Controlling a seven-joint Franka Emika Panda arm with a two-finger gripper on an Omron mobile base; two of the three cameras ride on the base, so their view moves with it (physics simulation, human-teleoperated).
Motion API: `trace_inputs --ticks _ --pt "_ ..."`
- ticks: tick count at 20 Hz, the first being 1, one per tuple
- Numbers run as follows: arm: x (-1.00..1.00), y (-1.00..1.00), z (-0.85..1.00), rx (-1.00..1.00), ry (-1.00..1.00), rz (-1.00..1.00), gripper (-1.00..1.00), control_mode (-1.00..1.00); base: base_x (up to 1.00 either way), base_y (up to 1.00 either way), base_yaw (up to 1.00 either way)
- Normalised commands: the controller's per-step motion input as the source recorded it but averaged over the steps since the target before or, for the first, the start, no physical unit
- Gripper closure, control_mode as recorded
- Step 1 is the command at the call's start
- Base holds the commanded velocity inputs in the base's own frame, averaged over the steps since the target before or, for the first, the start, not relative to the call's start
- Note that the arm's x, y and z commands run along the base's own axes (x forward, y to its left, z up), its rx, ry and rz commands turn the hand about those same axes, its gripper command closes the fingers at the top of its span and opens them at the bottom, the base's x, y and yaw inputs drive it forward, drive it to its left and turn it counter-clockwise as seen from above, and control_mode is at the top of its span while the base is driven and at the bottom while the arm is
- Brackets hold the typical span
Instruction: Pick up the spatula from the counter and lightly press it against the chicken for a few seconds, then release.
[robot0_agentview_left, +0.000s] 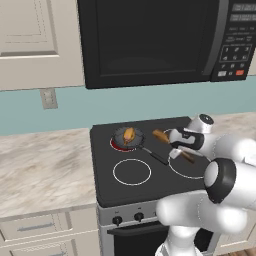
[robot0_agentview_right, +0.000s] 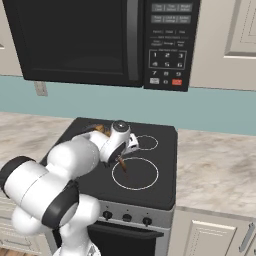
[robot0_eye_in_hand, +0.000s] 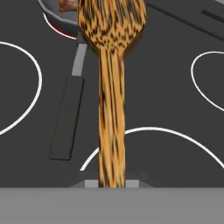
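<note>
One brown speckled wooden spatula (robot0_eye_in_hand: 112, 87), one dark round frying pan (robot0_agentview_left: 118, 134), one golden piece of chicken (robot0_agentview_left: 129, 134), four burner rings (robot0_agentview_left: 132, 171), one black microwave (robot0_agentview_left: 150, 40), five oven knobs (robot0_agentview_right: 126, 217).

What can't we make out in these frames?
Chicken: hand view, cut by top edge, covered by spatula blade.
Pan: right base view, mostly behind the arm.
Gripper fingertip contact: left base view, too small.
Microwave keypad labels: blurred, both base views.
</note>
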Motion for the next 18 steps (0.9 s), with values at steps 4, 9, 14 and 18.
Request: trace_inputs --ticks 4,9,14,18 --pt "0.18 0.12 0.05 0.0 -0.01 0.07 1.0 -1.0 0.0 0.0 0.0" --pt "0.17 0.13 0.05 -0.02 0.0 0.06 1.0 -1.0 0.0 0.0 0.0" --pt "0.15 0.12 0.04 -0.03 0.0 0.05 1.0 -1.0 0.0 0.0 0.0" --pt "0.09 0.16 0.0 -0.05 0.0 0.03 1.0 -1.0 0.0 0.0 0.0"
